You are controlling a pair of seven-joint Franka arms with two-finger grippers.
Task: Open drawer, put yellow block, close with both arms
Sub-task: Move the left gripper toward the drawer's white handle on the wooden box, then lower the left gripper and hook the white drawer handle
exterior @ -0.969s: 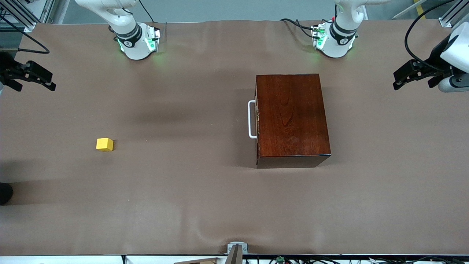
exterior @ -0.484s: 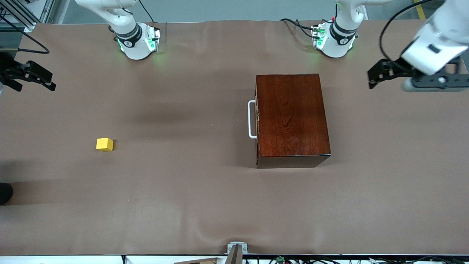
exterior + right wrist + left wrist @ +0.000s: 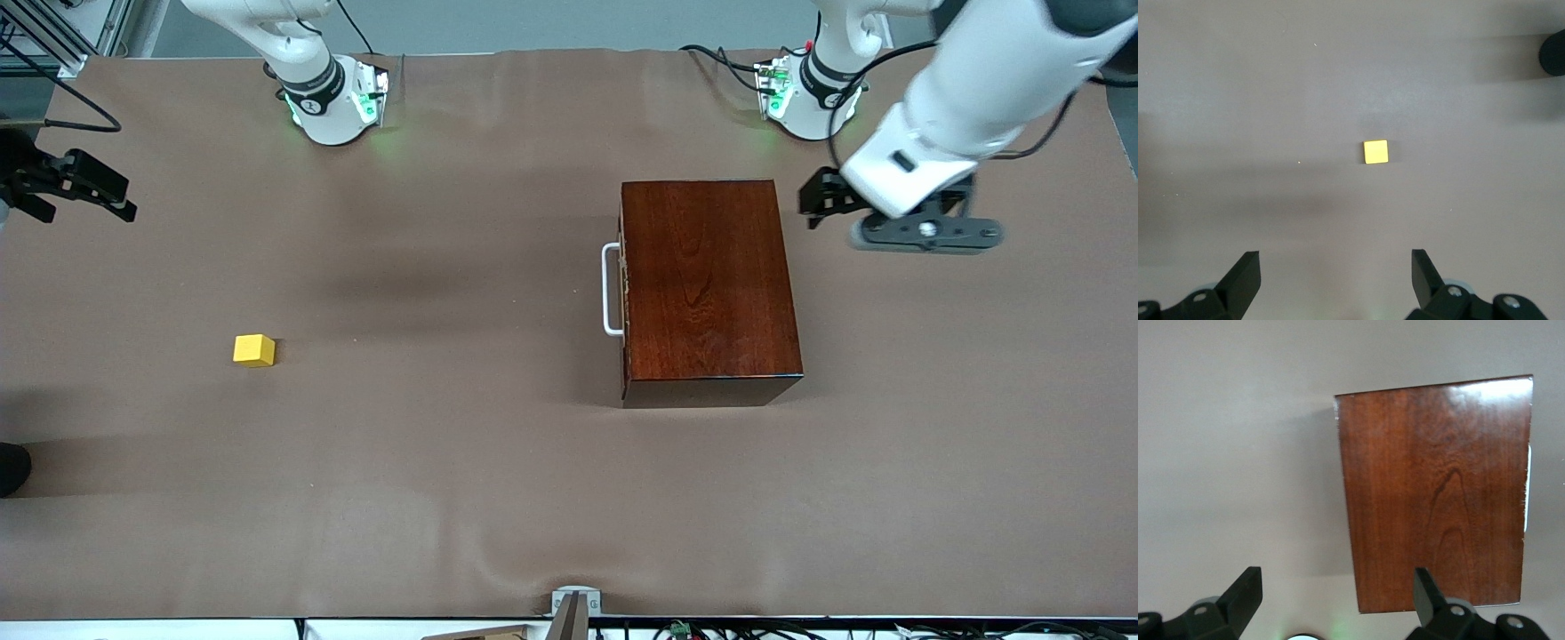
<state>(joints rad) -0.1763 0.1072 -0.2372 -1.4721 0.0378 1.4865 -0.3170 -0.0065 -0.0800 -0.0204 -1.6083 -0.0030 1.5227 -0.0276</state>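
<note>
The glossy mahogany box [image 3: 711, 284] stands mid-table with its drawer [image 3: 625, 293] shut; the white bar handle [image 3: 612, 290] faces the right arm's end. The yellow block [image 3: 254, 349] lies alone on the brown cloth toward the right arm's end. My left gripper [image 3: 813, 203] hangs open in the air over the cloth beside the box's corner closest to the left arm's base. In the left wrist view the box top [image 3: 1438, 493] fills one side and my left gripper [image 3: 1337, 593] is empty. My right gripper [image 3: 111, 196] waits open at the right arm's end; in its wrist view my right gripper [image 3: 1335, 273] is empty and the block [image 3: 1375, 151] lies well ahead.
The two green-lit arm bases [image 3: 333, 102] [image 3: 809, 98] stand along the table's edge farthest from the front camera, with cables [image 3: 720, 58] by the left one. A black round object [image 3: 12, 468] pokes in at the right arm's end. A grey bracket [image 3: 575, 603] sits on the nearest edge.
The left arm has swung in from its end of the table toward the box, bringing its gripper beside the box's corner. The right gripper, block and box have not moved.
</note>
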